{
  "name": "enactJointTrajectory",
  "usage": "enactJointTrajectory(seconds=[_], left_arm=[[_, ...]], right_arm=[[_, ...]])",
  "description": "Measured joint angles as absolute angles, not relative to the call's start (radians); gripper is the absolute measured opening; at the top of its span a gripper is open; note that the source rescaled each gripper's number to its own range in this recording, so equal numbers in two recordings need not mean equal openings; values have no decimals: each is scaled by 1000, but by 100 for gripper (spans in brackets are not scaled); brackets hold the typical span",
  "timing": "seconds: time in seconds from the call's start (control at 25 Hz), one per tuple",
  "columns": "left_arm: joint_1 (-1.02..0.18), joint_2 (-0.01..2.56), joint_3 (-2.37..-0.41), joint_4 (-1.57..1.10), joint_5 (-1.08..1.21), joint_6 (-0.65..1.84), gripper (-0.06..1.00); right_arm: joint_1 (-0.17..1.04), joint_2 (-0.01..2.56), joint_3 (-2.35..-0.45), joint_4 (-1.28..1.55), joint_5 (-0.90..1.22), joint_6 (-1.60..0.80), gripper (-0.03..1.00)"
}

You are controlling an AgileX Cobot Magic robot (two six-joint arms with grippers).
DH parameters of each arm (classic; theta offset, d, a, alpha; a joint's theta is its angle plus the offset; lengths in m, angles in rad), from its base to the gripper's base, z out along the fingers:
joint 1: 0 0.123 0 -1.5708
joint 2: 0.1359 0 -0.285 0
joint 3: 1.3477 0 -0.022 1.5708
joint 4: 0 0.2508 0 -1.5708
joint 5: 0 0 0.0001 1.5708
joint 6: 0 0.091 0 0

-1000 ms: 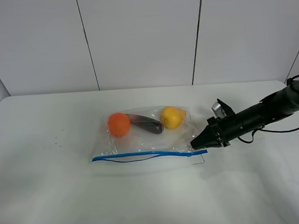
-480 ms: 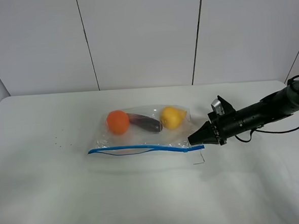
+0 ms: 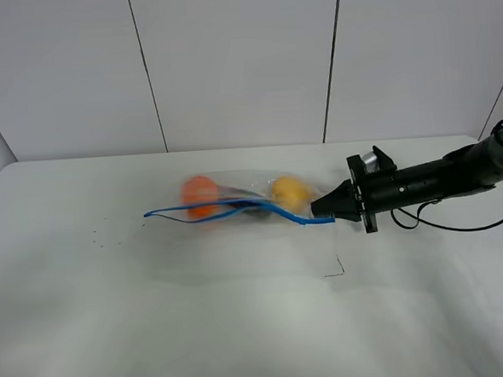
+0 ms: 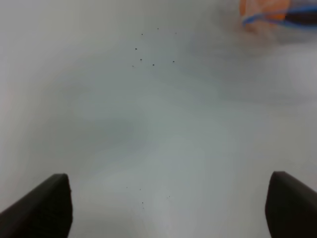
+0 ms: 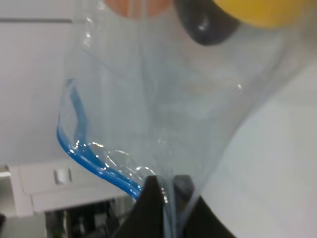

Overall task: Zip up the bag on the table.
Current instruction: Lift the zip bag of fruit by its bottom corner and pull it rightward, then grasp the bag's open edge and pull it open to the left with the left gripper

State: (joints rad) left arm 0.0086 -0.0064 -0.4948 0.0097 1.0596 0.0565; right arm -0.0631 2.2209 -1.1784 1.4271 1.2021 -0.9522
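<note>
The white table (image 3: 90, 335) carries the clear bag (image 3: 245, 197) near its middle, blurred. The bag stretches toward 9 o'clock from the right gripper (image 3: 315, 211), which reaches in from 3 o'clock. Its jaws are pinched tight on the bag's corner at the end of the blue zip strip (image 3: 236, 209). The right wrist view shows that pinch close up, the plastic hanging slack around an orange fruit (image 3: 199, 192), a dark purple fruit (image 5: 203, 22) and a yellow fruit (image 3: 288, 191). Only the left wrist view shows the left gripper (image 4: 163, 213), spread wide and empty above bare table. Dark specks (image 3: 97, 242) lie at 9 o'clock of the bag.
</note>
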Motion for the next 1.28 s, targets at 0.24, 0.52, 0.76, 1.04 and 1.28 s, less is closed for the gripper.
enactJointTrajectory(seconds=[0.24, 0.52, 0.76, 1.04, 1.28], left_arm=[[9, -6, -495, 10, 1060, 56, 100], [9, -6, -495, 10, 1060, 56, 100], [9, -6, -495, 10, 1060, 56, 100], [9, -6, -495, 10, 1060, 56, 100], [9, -6, -495, 10, 1060, 56, 100]], right_arm=[[-43, 2140, -1178, 1478, 1200, -905, 0], [25, 2121, -1178, 1526, 1201, -818, 0], [39, 2121, -1178, 1581, 1201, -798, 0], [39, 2121, -1178, 1581, 1201, -795, 0], [39, 2121, -1178, 1581, 1201, -798, 0]])
